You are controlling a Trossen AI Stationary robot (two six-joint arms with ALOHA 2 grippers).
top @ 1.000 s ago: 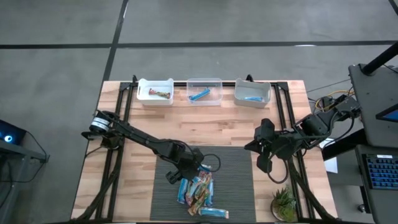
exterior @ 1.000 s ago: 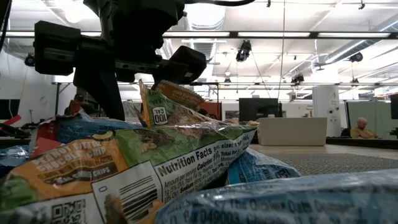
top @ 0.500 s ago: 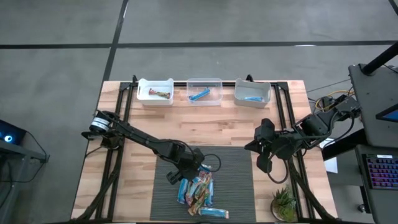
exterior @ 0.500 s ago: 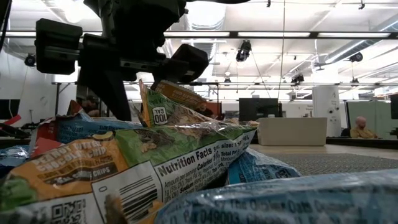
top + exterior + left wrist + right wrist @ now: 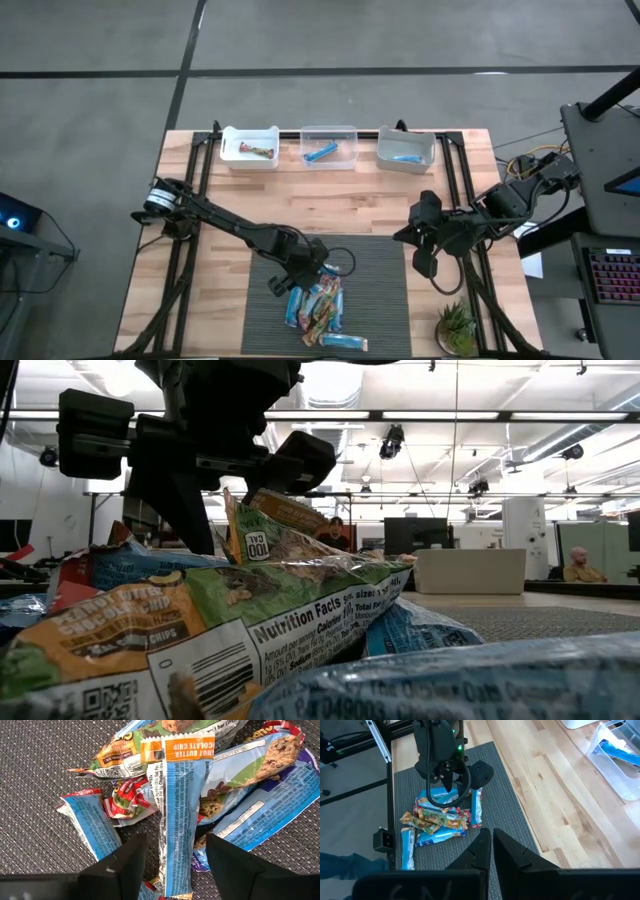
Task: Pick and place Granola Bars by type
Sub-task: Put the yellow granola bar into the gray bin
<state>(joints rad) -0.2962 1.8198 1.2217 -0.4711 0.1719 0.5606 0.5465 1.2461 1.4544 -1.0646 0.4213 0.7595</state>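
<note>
A heap of Granola Bars (image 5: 318, 308) lies on the dark mat (image 5: 375, 285) near the table's front edge. Some are blue and some are green, red and orange. My left gripper (image 5: 175, 865) points down over the heap's far end, open. One finger stands on each side of a long bar (image 5: 180, 815) with a blue back and an orange end, which lies on top of other bars. In the high view the same left gripper (image 5: 305, 277) shows at the heap's far left. My right gripper (image 5: 425, 262) waits shut above the mat's right edge, holding nothing. My left gripper comes from above, slanting down, with its fingers (image 5: 127, 862) on either long side of the blue-backed bar, near its end (image 5: 176, 880). The bar lies flat on the heap. Whether the fingers touch it I cannot tell.
Three small bins stand along the far edge. The white one (image 5: 250, 147) holds a multicoloured bar, and the clear one (image 5: 328, 147) and the right one (image 5: 406, 147) each hold a blue bar. A small plant (image 5: 457, 326) stands at the front right corner.
The left gripper has closed a little. The arm itself has kept its place. The bars lie as before.
</note>
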